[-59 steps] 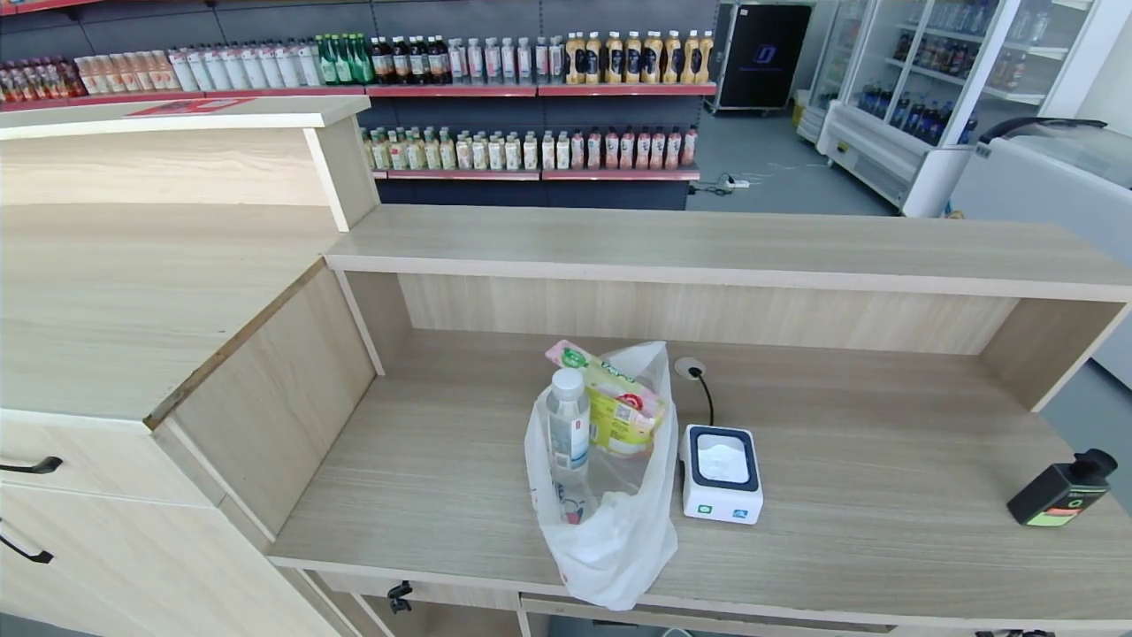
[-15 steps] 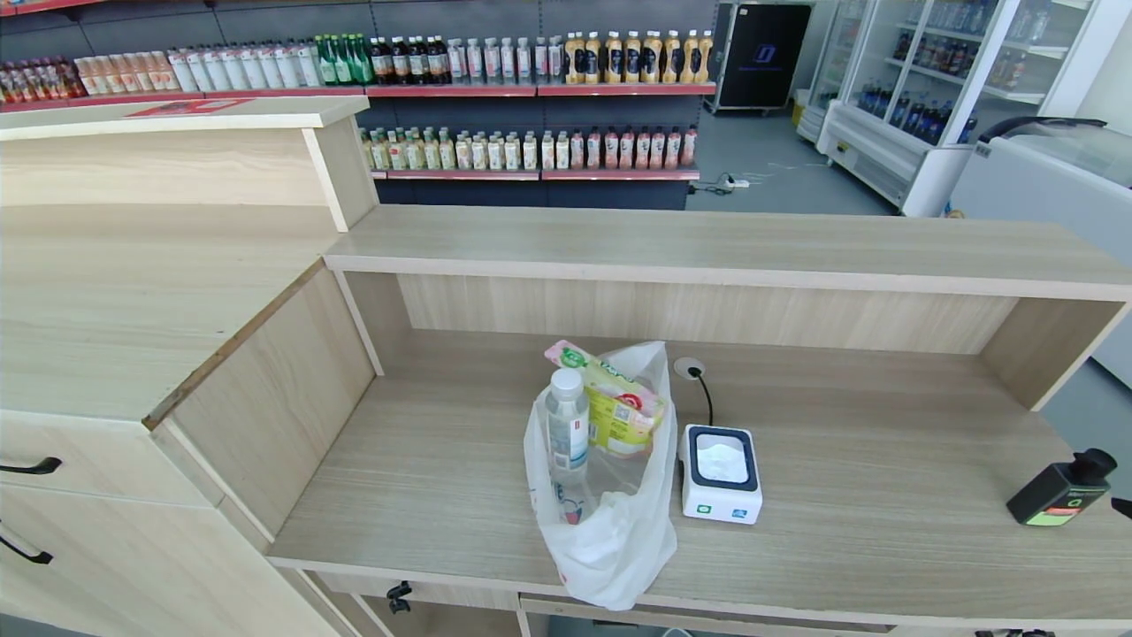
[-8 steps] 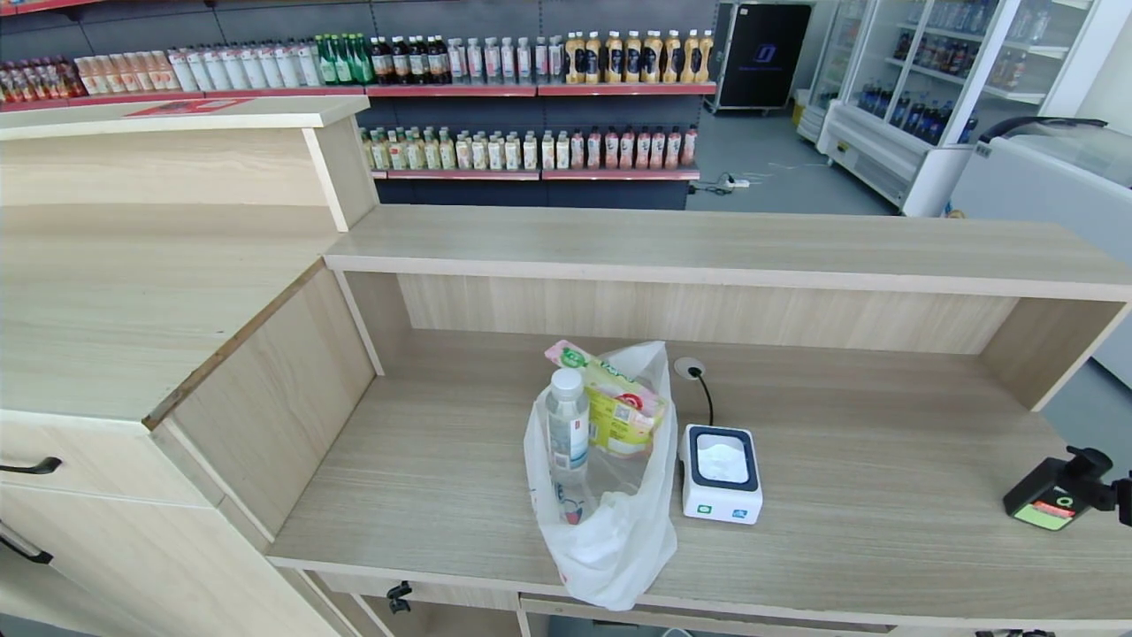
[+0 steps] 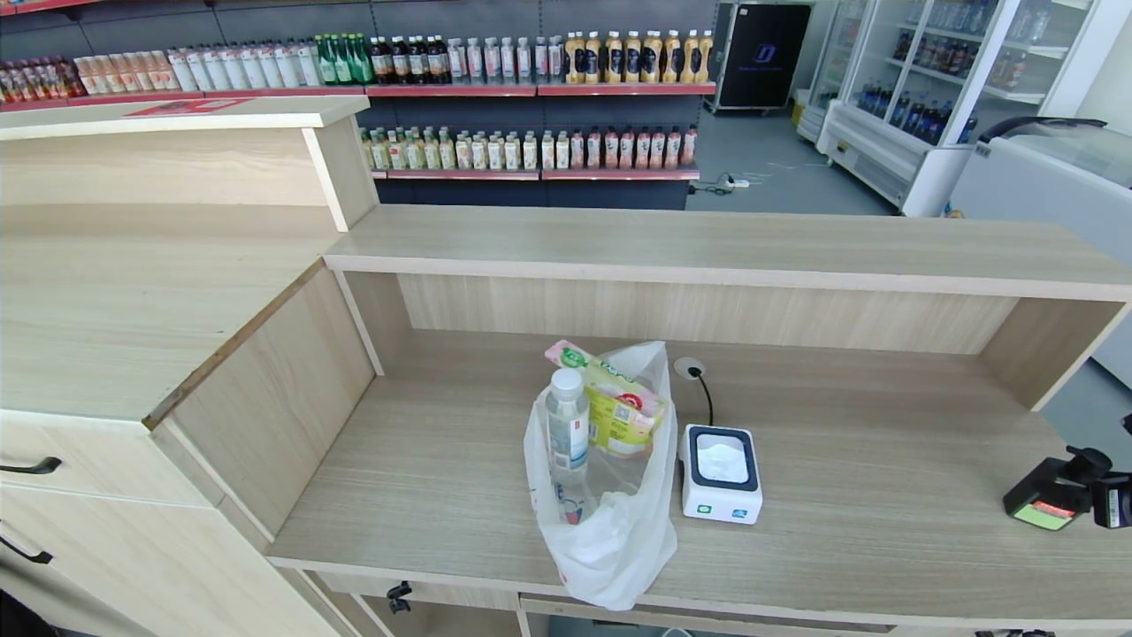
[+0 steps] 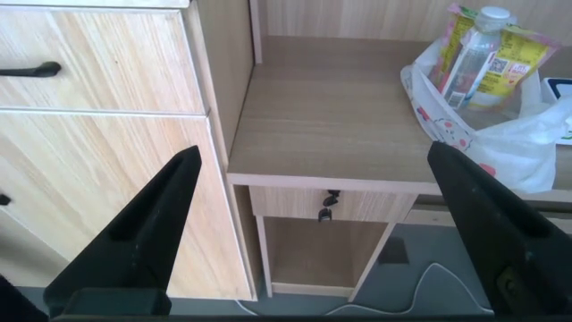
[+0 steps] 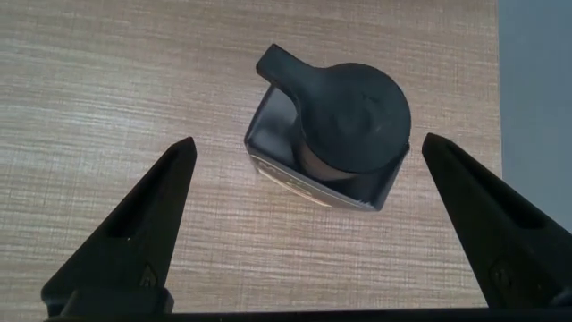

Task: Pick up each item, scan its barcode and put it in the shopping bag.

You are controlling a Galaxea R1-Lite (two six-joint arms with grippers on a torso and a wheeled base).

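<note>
A black bottle (image 4: 1051, 497) with a black spout cap and a green and red label stands near the right end of the wooden counter (image 4: 884, 495). From above, the black bottle (image 6: 344, 134) sits between the spread fingers of my right gripper (image 6: 310, 148), which is open and not touching it. My right gripper (image 4: 1111, 501) shows at the counter's right edge. The white shopping bag (image 4: 610, 522) at the counter's middle holds a clear water bottle (image 4: 568, 425) and a yellow-green snack pack (image 4: 615, 402). A white barcode scanner (image 4: 721, 471) sits right of the bag. My left gripper (image 5: 315, 156) hangs open, raised beside the counter's left front.
A raised ledge (image 4: 725, 248) runs along the back of the counter. A taller cabinet with drawers (image 4: 106, 354) closes off the left side. The scanner's cable (image 4: 706, 394) runs to a hole behind it. Drink shelves and fridges stand in the room beyond.
My right gripper has come in from the right edge to the black bottle, which has shifted and turned slightly. The bag, its goods and the scanner have not moved.
</note>
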